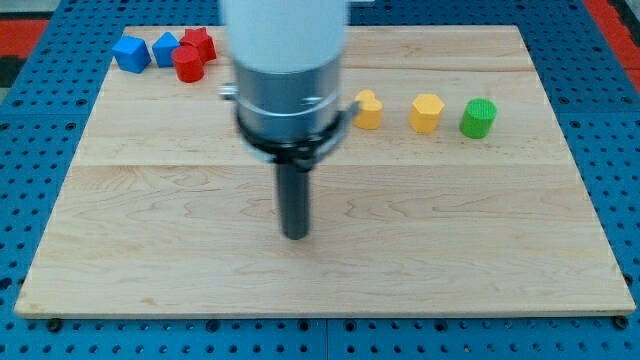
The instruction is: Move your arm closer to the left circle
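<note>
On the desk (480, 270): a pale wooden board lying on a blue pegboard surface (40, 150), with small blocks along the view's top.
My tip (296, 236): the lower end of the dark rod, near the middle of the board, well apart from every block.
Fingers: the arm carries none, only the rod, so nothing is held or gripped.
Arm body (288, 70): a wide white and grey cylinder coming down from the view's top and hiding the board behind it.
Red cylinder (187, 63): the left circle, at the view's top left; it lies up and to the left of my tip, well apart from it.
Red star block (201, 42): just behind the red cylinder and touching it, or nearly so; the star shape is my best reading.
Blue blocks: one blue block (130, 52) furthest to the view's left and a second blue block (165, 48) just beside the red cylinder; their exact shapes are hard to make out.
Green cylinder (478, 118): the right-hand circle, at the view's right, well apart from my tip.
Yellow hexagon block (426, 113): just left of the green cylinder.
Yellow block (368, 110): next to the arm body, partly hidden by it, shape unclear.
</note>
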Motion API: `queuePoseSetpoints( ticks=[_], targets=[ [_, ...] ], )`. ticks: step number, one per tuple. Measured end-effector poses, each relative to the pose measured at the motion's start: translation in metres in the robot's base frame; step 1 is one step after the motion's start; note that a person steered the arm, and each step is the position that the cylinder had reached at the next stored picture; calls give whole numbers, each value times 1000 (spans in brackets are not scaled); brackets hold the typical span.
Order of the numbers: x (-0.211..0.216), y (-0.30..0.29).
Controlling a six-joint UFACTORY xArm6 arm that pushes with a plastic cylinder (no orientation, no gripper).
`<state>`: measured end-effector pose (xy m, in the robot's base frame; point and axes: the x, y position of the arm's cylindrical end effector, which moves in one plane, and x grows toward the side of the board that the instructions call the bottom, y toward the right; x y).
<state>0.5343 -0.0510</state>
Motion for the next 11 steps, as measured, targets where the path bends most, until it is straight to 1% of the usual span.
queuePoseSetpoints(
  ticks=[1,2,3,4,5,6,8,11],
  targets=[
    [3,-53],
    [1,-130],
    [-28,-186],
    [-77,-214],
    [-118,-221],
    [-147,-221],
    [-186,-203],
    [-239,-204]
  ],
)
